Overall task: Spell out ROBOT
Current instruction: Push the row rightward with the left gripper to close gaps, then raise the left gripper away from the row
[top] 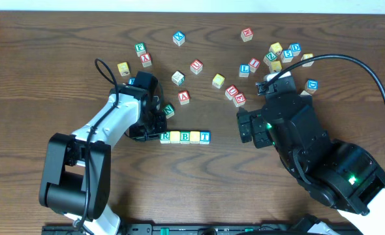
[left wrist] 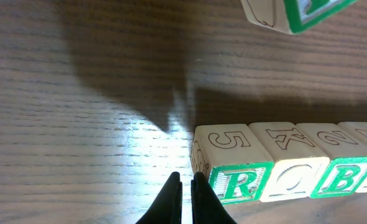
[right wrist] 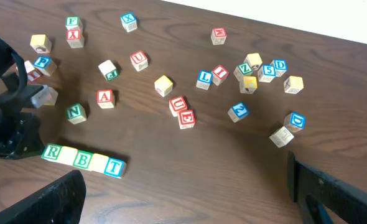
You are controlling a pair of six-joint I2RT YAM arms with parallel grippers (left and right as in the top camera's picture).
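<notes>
Five cubes are sitting in one straight row on the wooden surface (top: 42,98), side by side and touching, just in front of the left arm. Counting from the left arm's end: the green-lettered R cube (top: 165,136), the first yellow cube (top: 175,136), the green-lettered B cube (top: 184,136), the second yellow cube (top: 194,136) and the blue-lettered T cube (top: 205,136). That is making two green-lettered, two yellow and one blue-lettered.

The left pincer (left wrist: 185,179) is sitting clenched with nothing between its tips. It is resting low over the surface, just beside the outer face of the R cube; whether it is touching that face is unclear.

The right pincer (right wrist: 185,171) is standing released and gripping nothing. It is hovering to the right of the row, well apart from the T cube.

One green N cube (top: 169,109) and one red A cube (top: 184,97) are lying just behind the row. More than twenty loose cubes (top: 275,57) are lying scattered across the far half of the surface, the thickest cluster behind the right arm.
</notes>
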